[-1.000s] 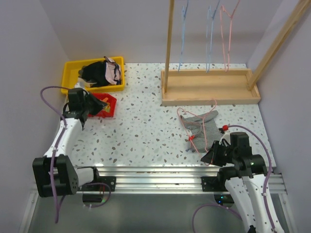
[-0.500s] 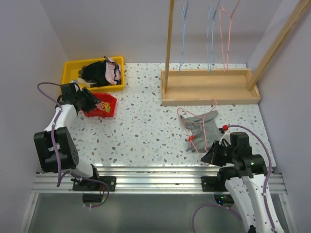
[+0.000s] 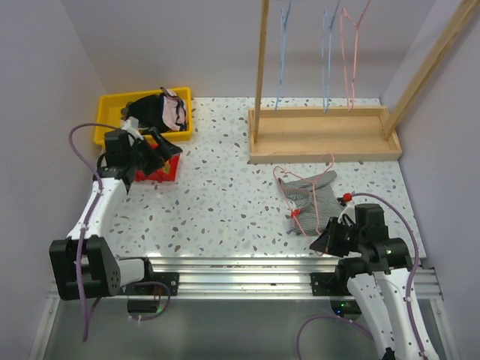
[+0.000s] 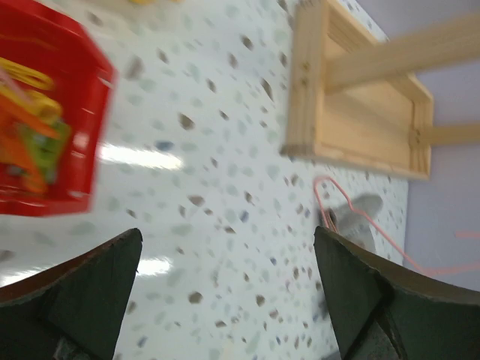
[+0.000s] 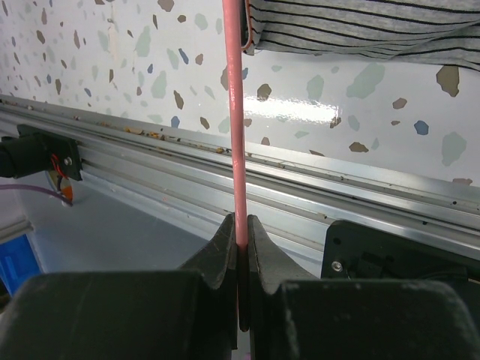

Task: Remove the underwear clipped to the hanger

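A grey striped underwear [image 3: 311, 196] lies flat on the speckled table, clipped to a pink wire hanger [image 3: 285, 187] by a red clip [image 3: 296, 213]. My right gripper [image 3: 328, 240] is shut on the hanger's thin pink bar [image 5: 238, 112], just below the underwear's hem [image 5: 360, 26], at the table's near edge. A pale pink underwear [image 3: 175, 111] lies on a black heap in the yellow bin [image 3: 105, 112]. My left gripper [image 3: 154, 140] hovers open and empty over the red bin [image 3: 166, 169]. Its fingers [image 4: 82, 292] frame bare table, with the hanger [image 4: 324, 202] far off.
The red bin [image 4: 45, 127] holds coloured clips. A wooden rack base [image 3: 322, 135] stands at the back right, with blue and pink hangers [image 3: 324, 52] on its rail. An aluminium rail [image 5: 337, 187] runs along the near table edge.
My left gripper has gone from shut to wide open and has swung and risen by the red bin. The right arm and the hanger have not moved.
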`<state>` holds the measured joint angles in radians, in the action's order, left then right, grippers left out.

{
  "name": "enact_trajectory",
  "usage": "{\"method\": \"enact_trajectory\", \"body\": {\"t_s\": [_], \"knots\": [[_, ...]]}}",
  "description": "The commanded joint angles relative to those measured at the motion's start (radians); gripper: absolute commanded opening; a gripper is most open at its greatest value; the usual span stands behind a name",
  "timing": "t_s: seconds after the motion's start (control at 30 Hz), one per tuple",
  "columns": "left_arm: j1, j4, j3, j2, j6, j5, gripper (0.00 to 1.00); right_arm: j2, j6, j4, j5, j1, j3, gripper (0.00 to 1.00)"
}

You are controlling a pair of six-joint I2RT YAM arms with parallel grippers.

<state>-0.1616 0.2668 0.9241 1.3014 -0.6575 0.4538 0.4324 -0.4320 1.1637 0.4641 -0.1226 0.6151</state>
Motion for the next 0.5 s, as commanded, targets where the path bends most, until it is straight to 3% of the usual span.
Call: {"method": "enact_trajectory", "body": {"t_s": [0.0,0.2,0.23,0.33,0.47], "knots": [[0.192,-0.050,-0.079,-0.129,-0.085,0.062,1.00,0.019,0.006,0.021,0.028,-0.003,0.005,0.00],[0.578,-0.306,-0.231,-0.196,-0.346,-0.004,1.00,0.016,0.010,0.016,0.033,-0.002,0.002,0.00],[0.673,-0.319,-0.214,-0.179,-0.352,-0.024,1.00,0.014,0.010,0.014,0.034,-0.002,0.000,0.00],[0.805,-0.333,-0.130,-0.067,-0.334,-0.087,1.00,0.011,0.009,0.017,0.033,-0.003,0.002,0.00],[0.901,-0.336,0.005,0.128,-0.286,-0.087,1.00,0.005,0.007,0.021,0.025,-0.003,0.002,0.00]]}}
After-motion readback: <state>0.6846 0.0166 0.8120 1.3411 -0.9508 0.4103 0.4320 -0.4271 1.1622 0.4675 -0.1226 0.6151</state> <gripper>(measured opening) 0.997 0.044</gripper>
